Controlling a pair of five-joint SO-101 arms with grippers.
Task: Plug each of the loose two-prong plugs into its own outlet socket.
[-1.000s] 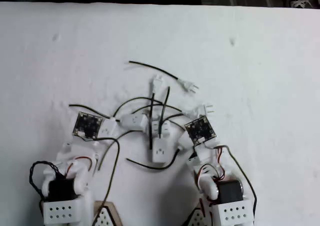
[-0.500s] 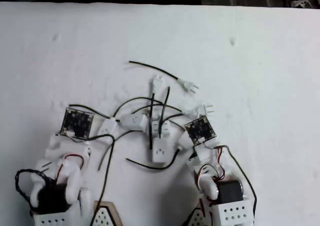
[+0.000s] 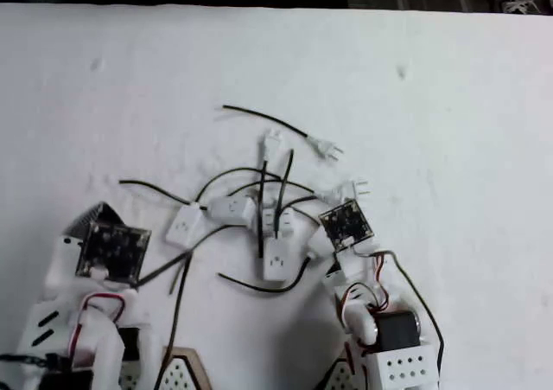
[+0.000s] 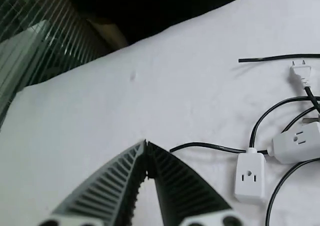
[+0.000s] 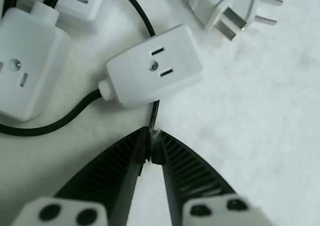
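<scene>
Left black ribbed gripper (image 4: 146, 151) hangs over the white table (image 4: 100, 110), fingers together, near a white plastic outlet socket (image 4: 249, 175). Right black ribbed gripper (image 5: 150, 148), also closed, sits just beside another white socket (image 5: 155, 65), a white two-prong plug (image 5: 220, 8) nearby.

The high camera is looking straight down on the table (image 3: 449, 105), with both arms (image 3: 384, 321) sitting at 6 o'clock. The left wrist camera is riding higher, facing out toward the table's 12 o'clock edge and sharing the socket (image 4: 249, 175) at the cords' (image 3: 259, 115) 9 o'clock. The right wrist camera is hovering close, sharing the plug (image 5: 235, 10) at their 3 o'clock.
</scene>
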